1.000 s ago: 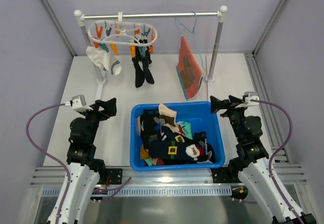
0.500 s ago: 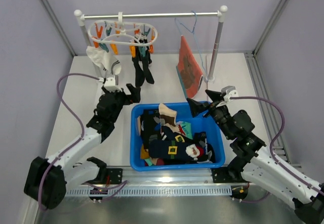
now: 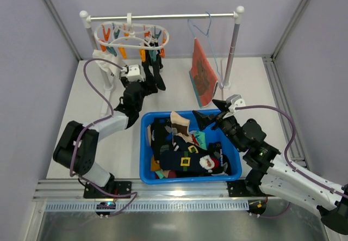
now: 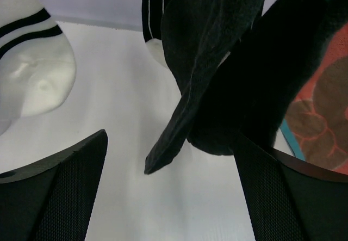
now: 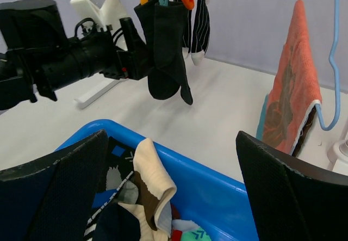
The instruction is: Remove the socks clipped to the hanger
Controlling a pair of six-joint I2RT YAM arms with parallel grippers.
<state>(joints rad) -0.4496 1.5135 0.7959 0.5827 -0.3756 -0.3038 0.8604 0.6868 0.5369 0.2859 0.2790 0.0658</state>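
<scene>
End effector [image 4: 174,195] of left arm spread wide, empty, near socks [image 4: 244,78].

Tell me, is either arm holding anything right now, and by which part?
Nothing is held. The left end effector is open, with the black socks hanging just ahead of it, ungripped. The right end effector is open beside the blue bin.

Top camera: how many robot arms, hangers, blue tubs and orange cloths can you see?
Robot arms: 2 (left arm, right arm)
Hangers: 2 (white peg hanger, blue wire hanger)
Blue tub: 1
Orange cloth: 1
Total: 6
</scene>
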